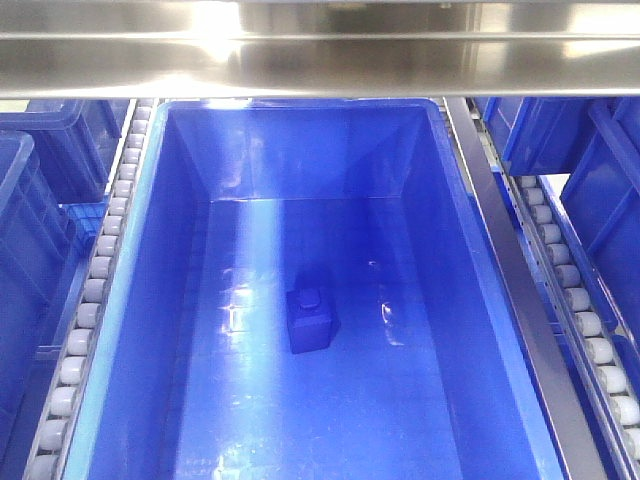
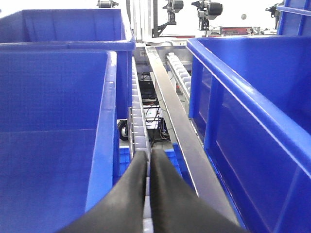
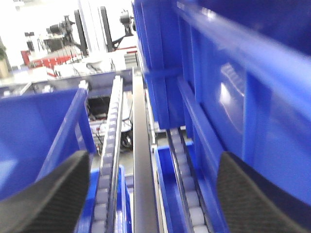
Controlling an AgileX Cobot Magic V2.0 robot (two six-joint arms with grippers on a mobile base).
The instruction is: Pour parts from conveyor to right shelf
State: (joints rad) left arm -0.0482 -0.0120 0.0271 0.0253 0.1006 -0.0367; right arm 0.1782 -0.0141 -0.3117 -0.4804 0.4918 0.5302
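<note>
Under the steel rail, front view: one large blue bin (image 1: 300, 200) sat on the right shelf (image 1: 320, 60), filling most of the frame.
Part: a small blue block (image 1: 311, 318) with a square stud on top lay on the bin floor, near the middle, upright, clear of all four walls.
Bin interior: smooth blue floor with light glare patches; nothing else was seen in it.
Roller tracks: grey rollers (image 1: 90, 300) ran along the bin's left side; a second row (image 1: 580, 300) ran on the right, beyond a steel divider strip (image 1: 520, 300).
Neighbouring bins: more blue bins stood at the left (image 1: 40, 200) and right (image 1: 600, 150) edges of the front view.
Left hand (image 2: 148, 160): black fingers (image 2: 131, 194) were pressed together, tips touching, nothing between them; it was positioned over a roller track (image 2: 138, 121) between two blue bins.
Right hand (image 3: 150, 194): black fingers (image 3: 53, 194) stood wide apart, holding nothing; between them showed a roller track (image 3: 112, 136) and a steel rail (image 3: 138, 145).
Right wrist view: blurred; a blue bin wall (image 3: 233, 97) rose close on the right side.
Conveyor: could not be made out in any view.
Background: stands and equipment (image 2: 206, 12) showed against a bright room beyond the shelf.
</note>
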